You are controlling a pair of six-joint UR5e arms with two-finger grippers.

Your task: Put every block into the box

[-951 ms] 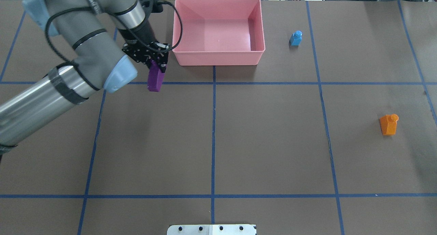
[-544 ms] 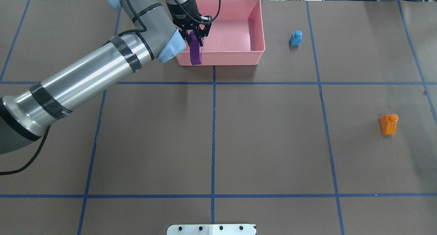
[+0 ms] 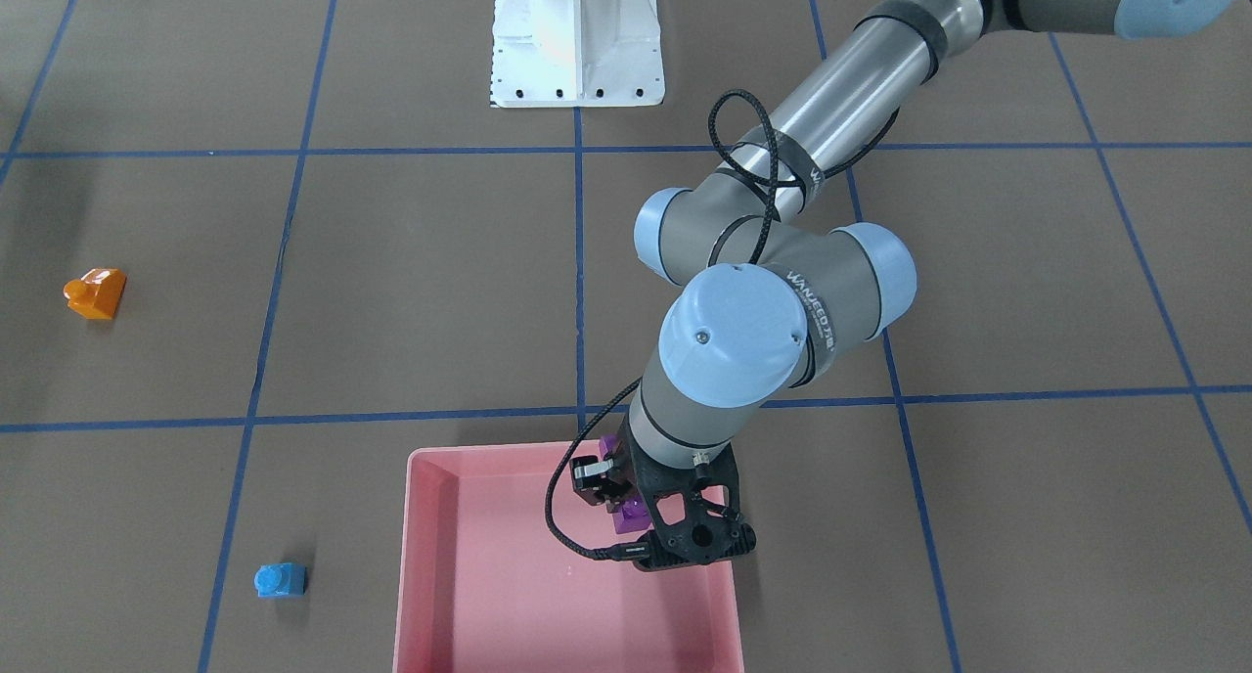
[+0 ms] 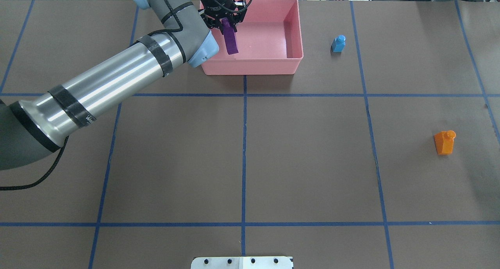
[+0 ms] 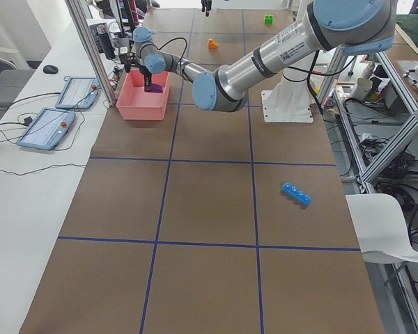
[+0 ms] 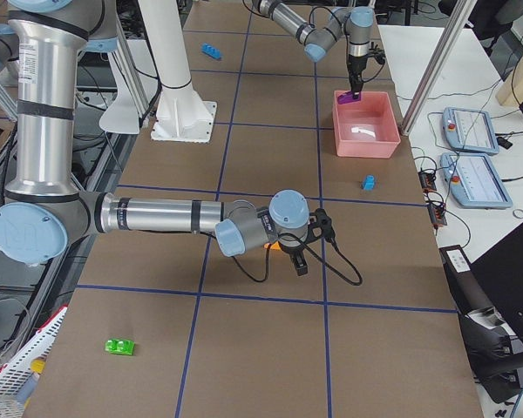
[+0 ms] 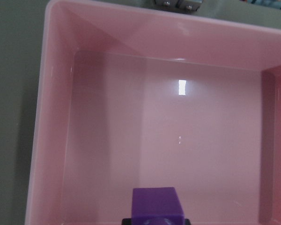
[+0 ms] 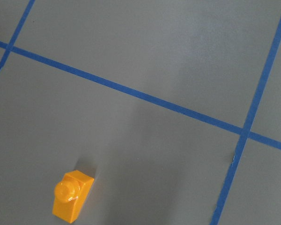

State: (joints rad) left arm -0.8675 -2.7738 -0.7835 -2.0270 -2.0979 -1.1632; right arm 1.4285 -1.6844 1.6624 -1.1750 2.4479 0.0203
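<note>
My left gripper [image 4: 225,23] is shut on the purple block [image 4: 231,41], which hangs level inside the near-left part of the pink box [image 4: 254,67]. The left wrist view shows the purple block [image 7: 157,206] above the box's bare floor. A small blue block [image 4: 338,43] stands on the table just right of the box. The orange block [image 4: 444,142] lies far right, also in the right wrist view [image 8: 71,195]. A long blue block [image 5: 297,194] and a green block [image 6: 119,347] lie on the table. My right gripper [image 6: 301,259] shows only from the side; it is open.
The white robot base [image 3: 575,37] stands at the table's near edge. Blue tape lines grid the brown table. Two tablets [image 5: 45,129] lie on a side bench beyond the box. Metal frame posts [image 5: 90,49] rise close to the box.
My left arm swung right and forward, carrying the purple block from the table left of the box, across its left front corner, to over its interior.
</note>
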